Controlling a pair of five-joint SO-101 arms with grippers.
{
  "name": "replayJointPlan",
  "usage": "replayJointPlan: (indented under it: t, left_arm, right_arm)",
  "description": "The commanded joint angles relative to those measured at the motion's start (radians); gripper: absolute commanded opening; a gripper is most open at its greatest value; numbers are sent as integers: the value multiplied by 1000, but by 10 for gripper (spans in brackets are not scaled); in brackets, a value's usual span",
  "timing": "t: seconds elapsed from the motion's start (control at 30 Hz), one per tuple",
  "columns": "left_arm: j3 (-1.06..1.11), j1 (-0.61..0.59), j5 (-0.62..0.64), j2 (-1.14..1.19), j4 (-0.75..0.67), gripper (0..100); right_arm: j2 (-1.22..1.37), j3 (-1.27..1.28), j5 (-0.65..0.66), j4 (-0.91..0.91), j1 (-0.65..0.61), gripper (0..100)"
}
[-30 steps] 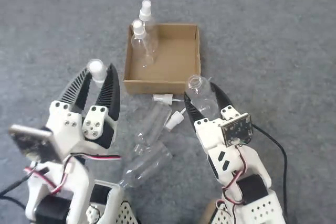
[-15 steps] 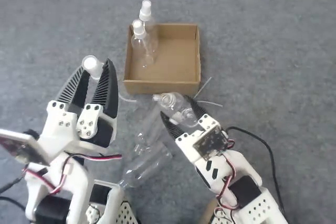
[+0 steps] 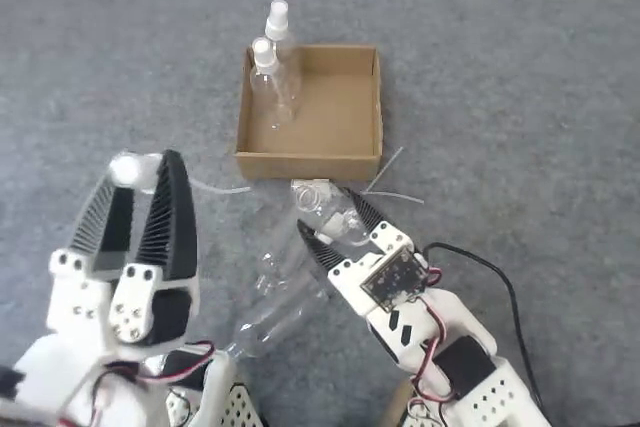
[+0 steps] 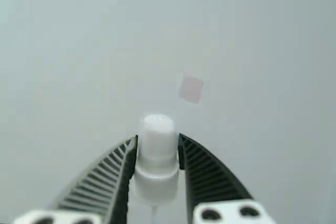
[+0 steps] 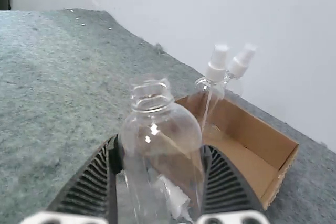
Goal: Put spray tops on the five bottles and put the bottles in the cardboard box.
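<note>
Left gripper (image 4: 157, 142) clamped on white spray top (image 4: 156, 161), right gripper (image 5: 160, 149) gripping uncapped bottle (image 5: 157, 124), 2 capped bottles (image 3: 272, 87) in cardboard box (image 3: 305, 162)

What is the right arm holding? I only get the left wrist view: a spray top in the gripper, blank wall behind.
Observer: The right gripper is shut on a clear bottle with a bare open neck.
Operator: Any bottles boxed yet?
Observer: Two bottles with spray tops stand in the cardboard box, at one corner.
Operator: And the rest?
Observer: Two topless bottles lie on the grey mat between the arms.
</note>
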Motion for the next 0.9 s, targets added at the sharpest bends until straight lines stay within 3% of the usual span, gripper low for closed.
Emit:
replayJointPlan:
  t: [0.0,0.2,0.43,0.87]
  left_arm:
    - [7,5,14,-11,-5,16]
    - [35,11,17,-11,-6,16]
    - [59,110,11,-12,-5,16]
    - [61,117,12,-6,-5,16]
  right_arm:
    - [-13,23,64,-13,-30,7]
    - [-13,23,84,-13,-31,7]
    - [-13,23,84,-13,-31,7]
    - [-13,23,86,4,-33,7]
